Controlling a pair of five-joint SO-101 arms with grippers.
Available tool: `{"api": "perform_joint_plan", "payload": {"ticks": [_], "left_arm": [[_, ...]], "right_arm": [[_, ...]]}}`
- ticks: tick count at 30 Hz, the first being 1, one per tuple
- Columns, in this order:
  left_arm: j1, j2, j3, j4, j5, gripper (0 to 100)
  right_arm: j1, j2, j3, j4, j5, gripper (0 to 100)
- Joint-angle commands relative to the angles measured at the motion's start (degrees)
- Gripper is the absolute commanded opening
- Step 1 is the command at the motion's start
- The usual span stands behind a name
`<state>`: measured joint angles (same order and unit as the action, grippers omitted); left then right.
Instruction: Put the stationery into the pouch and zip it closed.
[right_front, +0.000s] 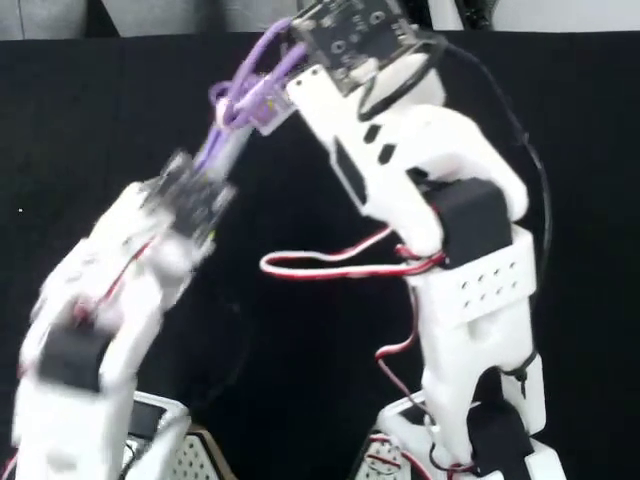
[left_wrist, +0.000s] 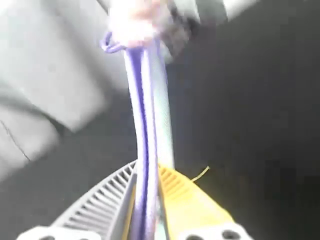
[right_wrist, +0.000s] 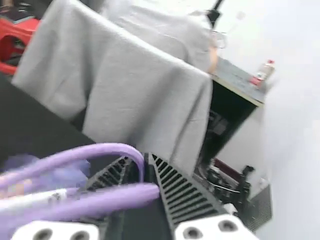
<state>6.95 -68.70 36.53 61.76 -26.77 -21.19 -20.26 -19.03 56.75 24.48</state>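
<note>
While it hung aloft at upper centre of the high view, the soft purple pouch (right_front: 245, 95) stretched taut | left gripper (left_wrist: 147, 167) clenched on one end | right gripper (right_wrist: 142, 162) clamped on the other | progress: contents and zip could not be told.

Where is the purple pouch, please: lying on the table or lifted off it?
Lifted: the purple pouch stretches between the left gripper and right gripper, above the table.
</note>
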Motion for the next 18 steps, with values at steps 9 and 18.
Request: {"api": "perform_joint_plan", "payload": {"ticks": [9,18], "left_arm": [[-0.31,-27.78,-2.15,4.92,14.86,3],[0.04,-36.04,-2.15,7.65,20.13,3]], "right_arm": [[7.12,-1.71,-0.40,-3.96,0.00,1.1],[11.52,-1.71,4.53,-13.10,-0.09,1.1]]}}
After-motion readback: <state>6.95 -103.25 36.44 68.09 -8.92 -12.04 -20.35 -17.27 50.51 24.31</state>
